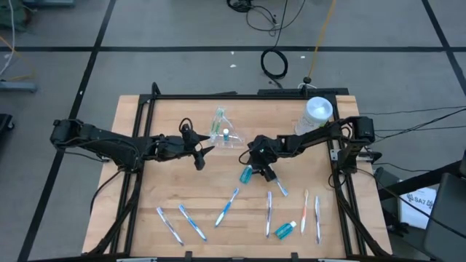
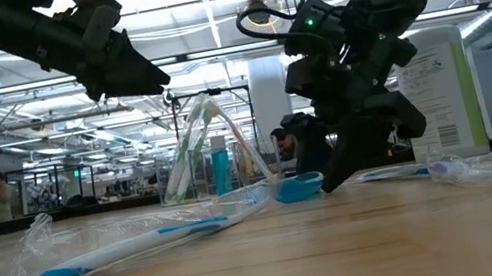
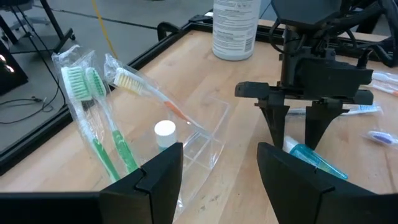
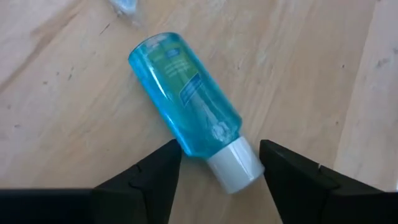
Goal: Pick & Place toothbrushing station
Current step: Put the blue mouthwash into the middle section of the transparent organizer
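table of pale wood fills the middle of the high view, framed by a dark rail; bare board lies along its left side and near its back-left corner. two dark arms reach in from opposite sides and nearly meet at the centre.

white canister with a printed label stands upright at the back right, just inside the rail; its small print is not readable.

toothbrushing station, a clear, colourless container, sits at the centre back, between the two grippers. it holds bagged green toothbrushes, an orange-handled brush and something with a white cap.

left gripper hangs above the board just left of the station, its fingers spread apart and holding nothing.

right gripper points down just right of the station, jaws parted on either side of a blue bottle lying on its side with a white cap; the fingers do not touch it. the bottle carries a small label, unreadable.

wrapped toothbrushes and a second small blue bottle lie in a loose row along the front half, all but one toothbrush, right by the right gripper, well apart from the arms.
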